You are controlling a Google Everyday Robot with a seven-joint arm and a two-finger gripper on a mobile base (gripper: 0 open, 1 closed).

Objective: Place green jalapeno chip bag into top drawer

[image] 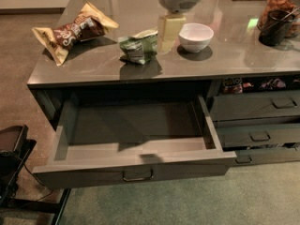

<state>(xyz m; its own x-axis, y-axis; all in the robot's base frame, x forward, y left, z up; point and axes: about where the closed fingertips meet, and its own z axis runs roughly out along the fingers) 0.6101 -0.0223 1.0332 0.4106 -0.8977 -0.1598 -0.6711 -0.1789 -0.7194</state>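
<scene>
The green jalapeno chip bag [138,46] lies crumpled on the grey counter [93,64], near its front edge. My gripper [169,33] hangs from the white arm at the top of the view, just right of the bag and left of the white bowl [195,36]. Only its pale fingers show, well above the counter. The top drawer [133,146] stands pulled wide open below the counter, empty, with its metal bar handle [138,176] at front centre.
A brown-and-tan chip bag [72,30] lies at the counter's left. A dark cup with utensils [274,25] stands at the right. Narrower drawers [255,121] are stacked at the right. A black stand [11,163] sits on the floor at the left.
</scene>
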